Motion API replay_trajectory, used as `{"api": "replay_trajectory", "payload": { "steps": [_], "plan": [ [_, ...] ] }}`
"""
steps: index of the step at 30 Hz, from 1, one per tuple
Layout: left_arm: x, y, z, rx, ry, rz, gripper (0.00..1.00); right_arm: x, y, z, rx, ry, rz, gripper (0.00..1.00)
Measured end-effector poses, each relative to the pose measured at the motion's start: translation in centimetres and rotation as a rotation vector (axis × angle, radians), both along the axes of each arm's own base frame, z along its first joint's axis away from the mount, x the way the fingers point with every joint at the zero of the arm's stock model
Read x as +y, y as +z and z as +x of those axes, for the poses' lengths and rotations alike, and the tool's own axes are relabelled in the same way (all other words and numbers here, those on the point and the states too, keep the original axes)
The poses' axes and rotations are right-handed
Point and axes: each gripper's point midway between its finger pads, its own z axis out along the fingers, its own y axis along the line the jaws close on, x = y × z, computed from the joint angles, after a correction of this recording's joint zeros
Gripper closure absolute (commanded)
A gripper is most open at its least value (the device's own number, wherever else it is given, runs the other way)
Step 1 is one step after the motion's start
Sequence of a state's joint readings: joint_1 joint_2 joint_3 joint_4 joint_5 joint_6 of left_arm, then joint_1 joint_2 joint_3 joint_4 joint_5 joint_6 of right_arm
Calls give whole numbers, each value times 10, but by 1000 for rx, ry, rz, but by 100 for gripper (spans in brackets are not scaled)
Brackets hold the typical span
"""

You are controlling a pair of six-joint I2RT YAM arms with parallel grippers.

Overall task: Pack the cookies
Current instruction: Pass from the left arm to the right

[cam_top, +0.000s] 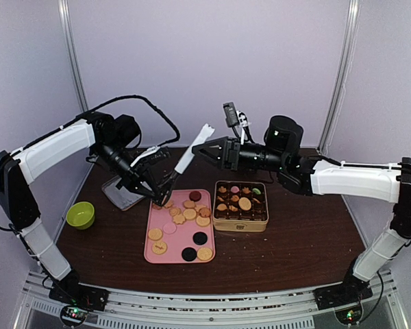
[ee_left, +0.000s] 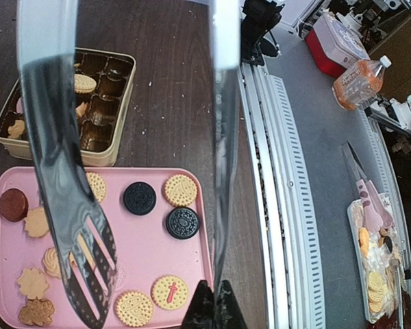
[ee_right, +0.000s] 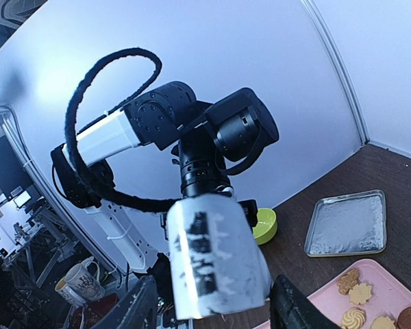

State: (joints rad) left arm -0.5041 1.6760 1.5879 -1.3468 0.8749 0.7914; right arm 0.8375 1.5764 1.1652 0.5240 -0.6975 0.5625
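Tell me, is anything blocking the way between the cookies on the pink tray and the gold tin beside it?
Nothing visible does. The pink tray and the open gold tin sit side by side, with only a bare strip of table between. The cookies lie uncovered, the metal tongs hanging over them.

No word, number or brand can be read. White tape on the tongs (ee_right: pixel 216 257), between the fingers of the right gripper (ee_right: pixel 216 308), carries only worn black smears. A round cookie (ee_left: pixel 170 291) just beside the left gripper (ee_left: pixel 216 308) shows a red mark but no legible letters. The label on the red box (ee_left: pixel 335 41), well away from that gripper, is blurred.
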Motion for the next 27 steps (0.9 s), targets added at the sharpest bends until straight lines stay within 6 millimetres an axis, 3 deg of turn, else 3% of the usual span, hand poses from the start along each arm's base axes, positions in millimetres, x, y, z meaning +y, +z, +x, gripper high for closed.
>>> {"api": "replay_trajectory", "payload": {
  "steps": [12,27],
  "plan": [
    [5,-1,-8,20,-23,15,100,9,-4,-5,-4,85,-118,41],
    [9,-3,-13,36,-33,40,100,17,-33,-5,-37,112,-295,45]
  ]
}}
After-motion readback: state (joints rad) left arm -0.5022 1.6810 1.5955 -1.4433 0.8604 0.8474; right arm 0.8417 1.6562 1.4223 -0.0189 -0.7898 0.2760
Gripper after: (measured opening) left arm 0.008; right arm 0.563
